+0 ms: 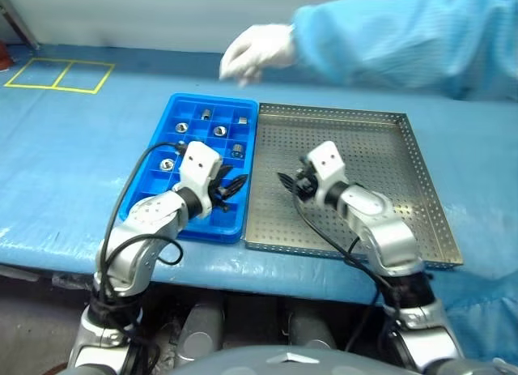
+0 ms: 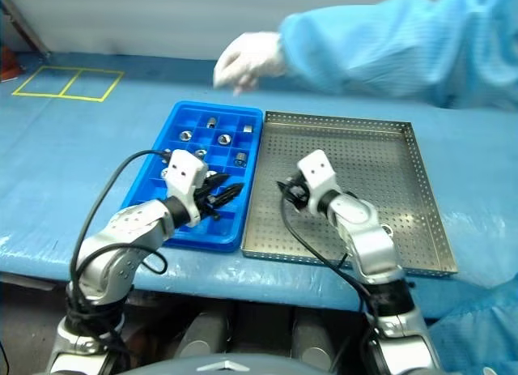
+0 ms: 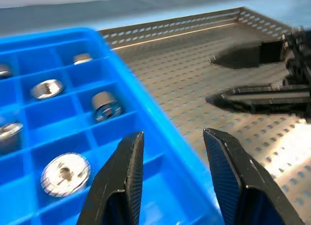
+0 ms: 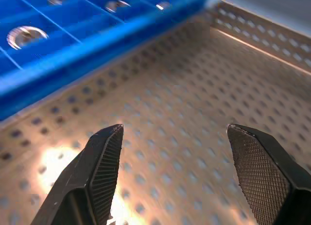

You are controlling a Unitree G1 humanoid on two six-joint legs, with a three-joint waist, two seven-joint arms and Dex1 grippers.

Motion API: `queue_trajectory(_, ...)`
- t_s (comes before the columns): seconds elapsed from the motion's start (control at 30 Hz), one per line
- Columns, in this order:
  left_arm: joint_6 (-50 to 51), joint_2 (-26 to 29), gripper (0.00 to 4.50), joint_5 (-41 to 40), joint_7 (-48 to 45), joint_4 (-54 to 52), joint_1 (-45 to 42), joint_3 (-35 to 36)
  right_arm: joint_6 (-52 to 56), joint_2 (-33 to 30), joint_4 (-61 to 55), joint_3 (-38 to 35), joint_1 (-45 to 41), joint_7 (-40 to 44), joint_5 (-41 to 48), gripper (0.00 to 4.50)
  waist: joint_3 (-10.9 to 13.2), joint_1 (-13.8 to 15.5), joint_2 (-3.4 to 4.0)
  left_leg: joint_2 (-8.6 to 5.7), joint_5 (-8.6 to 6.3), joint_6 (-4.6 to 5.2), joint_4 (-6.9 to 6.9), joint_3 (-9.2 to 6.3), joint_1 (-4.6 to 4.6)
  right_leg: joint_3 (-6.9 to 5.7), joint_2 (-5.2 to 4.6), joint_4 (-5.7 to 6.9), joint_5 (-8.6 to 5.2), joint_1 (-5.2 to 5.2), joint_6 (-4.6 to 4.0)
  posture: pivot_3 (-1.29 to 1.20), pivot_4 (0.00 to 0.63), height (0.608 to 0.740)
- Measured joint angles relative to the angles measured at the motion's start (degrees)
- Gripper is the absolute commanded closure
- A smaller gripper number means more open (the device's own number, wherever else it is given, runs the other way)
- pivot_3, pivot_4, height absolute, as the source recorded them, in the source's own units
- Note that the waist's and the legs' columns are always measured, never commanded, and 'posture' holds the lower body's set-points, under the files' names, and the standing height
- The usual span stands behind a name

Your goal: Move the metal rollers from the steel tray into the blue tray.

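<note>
Rollers [image 1: 220, 131] sitting in blue tray [image 1: 180, 226] are looking hard, slick, best pinched across sides; right hand [image 4: 175, 152] spreading empty over steel tray [image 1: 421, 160], left hand [image 3: 172, 152] gaping slightly, pinching nothing.

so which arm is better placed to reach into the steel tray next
Right: the right claw, open, hangs over the steel tray, while the left claw is over the blue tray.
</note>
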Motion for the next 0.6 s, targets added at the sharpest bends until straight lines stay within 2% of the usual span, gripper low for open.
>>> queue_trajectory(0.17,-4.67,-1.01,2.44,0.8,-4.66,9.19,-5.69,-6.51,6.55,-1.19,-4.47,-4.69,5.41,-4.71,-0.21,0.92,-0.01,-2.56,0.01,-0.01,-0.01,0.03,0.09,0.04,0.0,0.06,0.01,0.03,0.03,0.02,0.06,-0.06,0.15,0.74)
queue_trajectory(0.37,-10.19,-0.69,2.44,4.16,-11.91,17.27,-10.99,-15.06,9.58,-1.1,-7.88,-4.47,8.62,-5.91,0.37,0.92,-0.01,-4.41,0.01,-0.01,-0.04,0.08,0.12,0.12,0.0,0.15,0.01,0.02,0.06,0.0,0.12,-0.07,0.15,0.74)
queue_trajectory(0.6,-12.31,0.06,2.44,6.35,-15.1,18.64,-11.26,-17.58,9.22,0.03,-6.23,-5.04,9.2,-7.13,0.89,0.92,-0.01,-4.79,0.01,-0.01,-0.04,0.1,0.16,0.17,0.0,0.2,0.02,0.05,0.09,-0.02,0.16,-0.06,0.15,0.74)
